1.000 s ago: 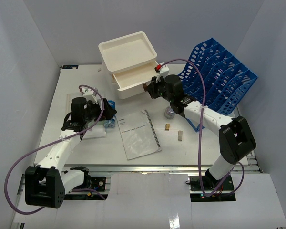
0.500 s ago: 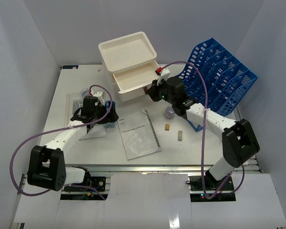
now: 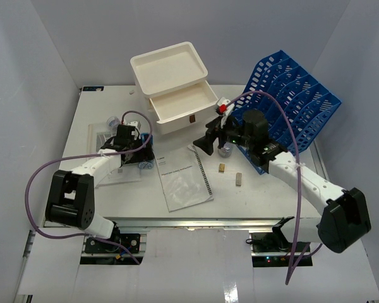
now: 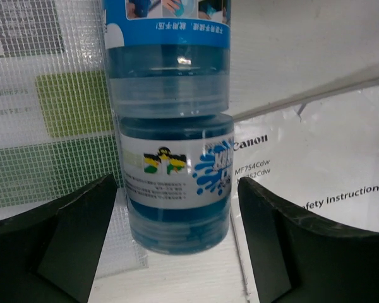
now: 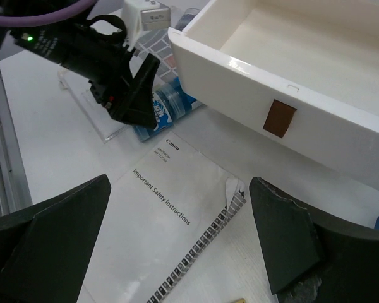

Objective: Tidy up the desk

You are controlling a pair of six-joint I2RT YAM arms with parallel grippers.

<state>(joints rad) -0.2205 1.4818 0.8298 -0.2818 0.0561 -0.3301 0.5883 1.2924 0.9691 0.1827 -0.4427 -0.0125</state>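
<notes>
The white desk [image 3: 252,202] carries two small blue jars [image 3: 146,161] lying end to end beside a clear mesh pouch [image 3: 110,165]. My left gripper [image 3: 141,155] is open and low over the desk. In the left wrist view its fingers [image 4: 82,227] flank the near jar [image 4: 177,183] with thin gaps on both sides. My right gripper [image 3: 210,144] hangs open and empty above a booklet [image 3: 184,180]. It sits in front of the open drawer [image 3: 180,104] of the white drawer box [image 3: 169,68]. The right wrist view shows the drawer's brown handle tab [image 5: 280,118].
A blue file rack [image 3: 290,101] stands at the back right. A small tan piece [image 3: 222,168] and a grey piece [image 3: 239,179] lie right of the booklet. A small round thing [image 3: 225,150] sits partly behind my right gripper.
My right gripper has opened, come off the drawer front and drawn back toward the near right. My left gripper has dropped forward around the near blue jar and narrowed a little.
</notes>
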